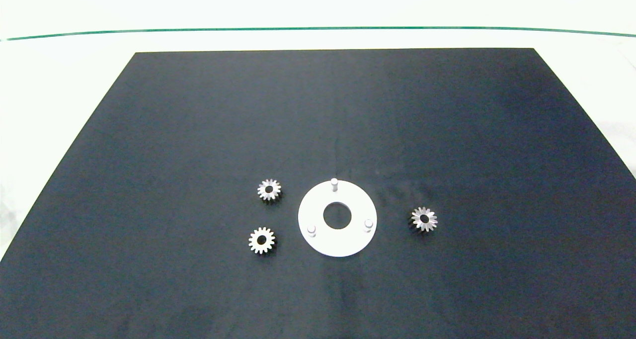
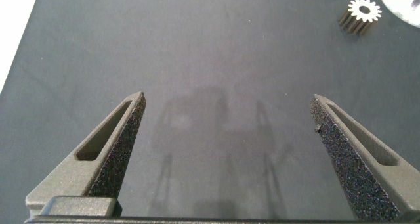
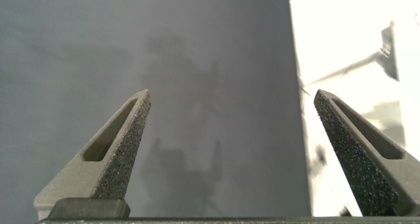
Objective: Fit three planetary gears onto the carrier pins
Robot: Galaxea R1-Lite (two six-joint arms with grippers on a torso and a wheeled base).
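The carrier pins [image 1: 334,182] stand on a flat white disc [image 1: 318,232] with a large round hole in its middle, and the disc lies on a wide black mat [image 1: 318,120] that covers most of the pale table [image 1: 69,60]. A thin green line [image 1: 318,29] runs across the table beyond the far edge of the mat.

The disc sits in the near middle part of the mat. Its three pegs are evenly spaced near the rim: one on the far side, two on the near side to left and right of the hole. All three pegs are bare.

The planetary gears [image 1: 269,190] lie flat on the mat around the disc, none touching it. Two are to the left of the disc, one farther back and one nearer [image 1: 261,240], near each other but apart. The third [image 1: 424,218] lies to the right of the disc, a little farther from it than the left pair.

Neither arm appears in the head view. The left gripper [image 2: 228,129] hangs over bare mat with its fingers [image 2: 121,142] spread wide and nothing between them; the left wrist view shows one gear [image 2: 361,15] well ahead of it, beside the edge of the disc. The right gripper [image 3: 231,129] hangs over the mat's edge where it meets the pale table, its fingers [image 3: 121,145] likewise wide apart and holding nothing.
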